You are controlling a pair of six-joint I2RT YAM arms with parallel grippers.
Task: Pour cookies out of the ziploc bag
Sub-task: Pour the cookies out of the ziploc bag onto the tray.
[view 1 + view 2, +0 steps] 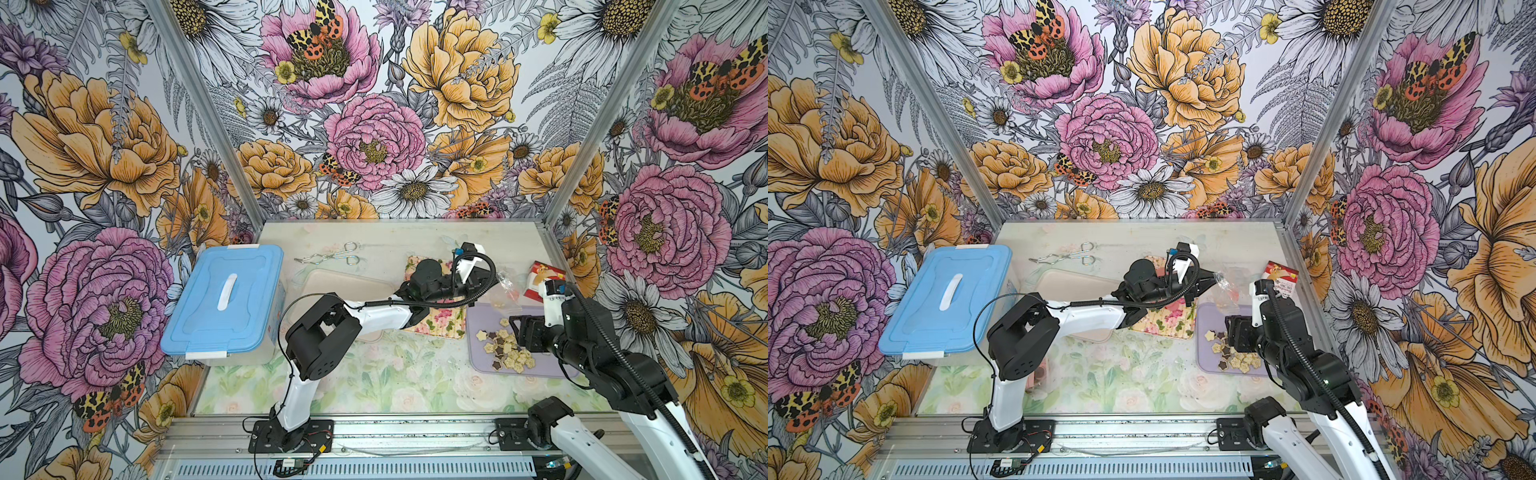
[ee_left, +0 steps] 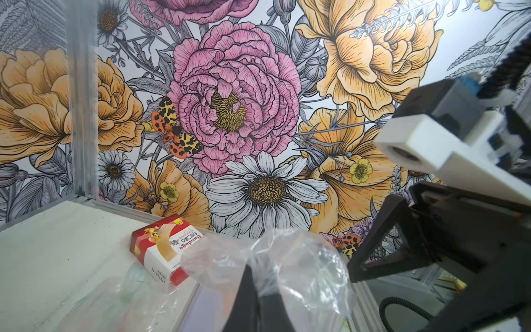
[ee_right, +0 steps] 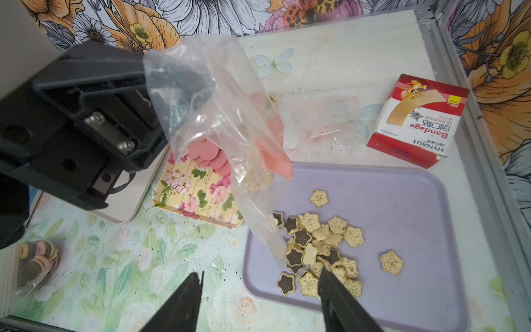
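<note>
Jaws of the left gripper pinch a clear plastic ziploc bag. The bag hangs tilted, its lower end in the air, clear of the heap of beige and dark-brown star-shaped cookies on a lilac rectangular tray. Those of the right gripper stand spread and empty beside that heap. Nearby, pink round cookies lie on a floral tray.
</note>
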